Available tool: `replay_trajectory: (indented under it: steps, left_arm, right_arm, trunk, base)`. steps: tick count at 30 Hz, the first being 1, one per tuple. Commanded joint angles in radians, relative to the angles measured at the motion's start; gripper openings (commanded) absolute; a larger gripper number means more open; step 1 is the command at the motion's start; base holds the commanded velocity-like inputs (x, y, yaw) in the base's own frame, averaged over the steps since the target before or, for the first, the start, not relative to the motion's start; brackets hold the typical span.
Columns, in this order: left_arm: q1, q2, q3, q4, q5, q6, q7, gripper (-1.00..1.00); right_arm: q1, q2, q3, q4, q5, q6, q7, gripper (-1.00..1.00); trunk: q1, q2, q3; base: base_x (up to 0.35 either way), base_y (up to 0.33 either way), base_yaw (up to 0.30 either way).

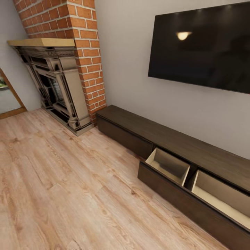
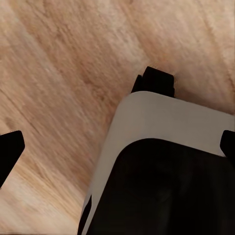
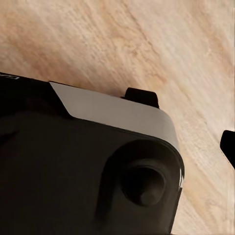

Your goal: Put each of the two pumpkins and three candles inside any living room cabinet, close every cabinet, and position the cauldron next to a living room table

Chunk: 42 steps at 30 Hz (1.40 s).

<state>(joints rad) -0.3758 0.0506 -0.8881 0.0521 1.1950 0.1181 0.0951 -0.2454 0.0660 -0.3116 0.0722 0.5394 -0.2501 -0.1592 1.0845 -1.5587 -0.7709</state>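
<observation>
Long dark brown wood-grain cabinet (image 1: 180,146) has 2 pale compartments open, empty as far as visible; closing remains. End effector states: left open and empty, right cannot tell.

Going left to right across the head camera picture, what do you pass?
Doorway → fireplace → brick chimney → cabinet's closed section → first open drawer → second open drawer.

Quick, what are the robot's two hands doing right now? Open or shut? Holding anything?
Left gripper: open, fingertips far apart, nothing between them.
Right gripper: cannot be told; one dark fingertip shows at the edge, and no object is seen in it.
</observation>
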Motion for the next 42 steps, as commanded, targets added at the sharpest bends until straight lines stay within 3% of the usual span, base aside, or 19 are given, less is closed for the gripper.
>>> replay_trajectory:
  steps: [1, 3, 5, 8, 25, 31, 42]
  left_arm:
    - [0.000, 0.000, 0.000, 0.000, 0.000, 0.000, 0.000, 1.00]
    - [0.000, 0.000, 0.000, 0.000, 0.000, 0.000, 0.000, 1.00]
    - [0.000, 0.000, 0.000, 0.000, 0.000, 0.000, 0.000, 1.00]
    - [0.000, -0.001, 0.000, 0.000, 0.000, 0.000, 0.000, 1.00]
    - [0.000, -0.021, 0.003, -0.003, 0.006, 0.000, -0.006, 1.00]
    - [0.000, -0.010, 0.004, 0.000, 0.007, -0.013, -0.007, 1.00]
    - [0.000, -0.013, 0.004, -0.001, 0.005, -0.028, -0.007, 1.00]
  right_arm:
    - [0.000, 0.000, 0.000, 0.000, -0.018, 0.000, -0.012, 1.00]
    - [0.000, -0.001, 0.000, -0.001, -0.070, 0.000, -0.021, 1.00]
    - [0.000, -0.004, 0.000, -0.003, -0.096, 0.000, -0.024, 1.00]
    - [0.000, -0.009, 0.001, -0.005, -0.109, 0.001, -0.026, 1.00]
    - [0.000, -0.001, 0.005, -0.001, -0.107, -0.001, -0.026, 1.00]
    - [0.000, -0.002, 0.005, 0.001, -0.112, -0.001, -0.026, 1.00]
    - [0.000, -0.001, 0.005, 0.003, -0.113, 0.000, -0.026, 1.00]
  trunk:
    - [0.000, 0.000, 0.001]
    - [0.000, 0.000, 0.003]
    - [0.000, 0.000, 0.005]
    - [0.000, 0.000, 0.007]
    - [0.000, 0.000, 0.023]
    - [0.000, 0.000, 0.029]
    - [0.000, 0.000, 0.039]
  base:
    - [0.000, 0.000, 0.265]
    - [0.000, 0.000, 0.265]
    - [0.000, 0.000, 0.265]
    - [0.000, 0.000, 0.265]
    - [0.000, 0.000, 0.265]
    - [0.000, 0.000, 0.265]
    - [0.000, 0.000, 0.265]
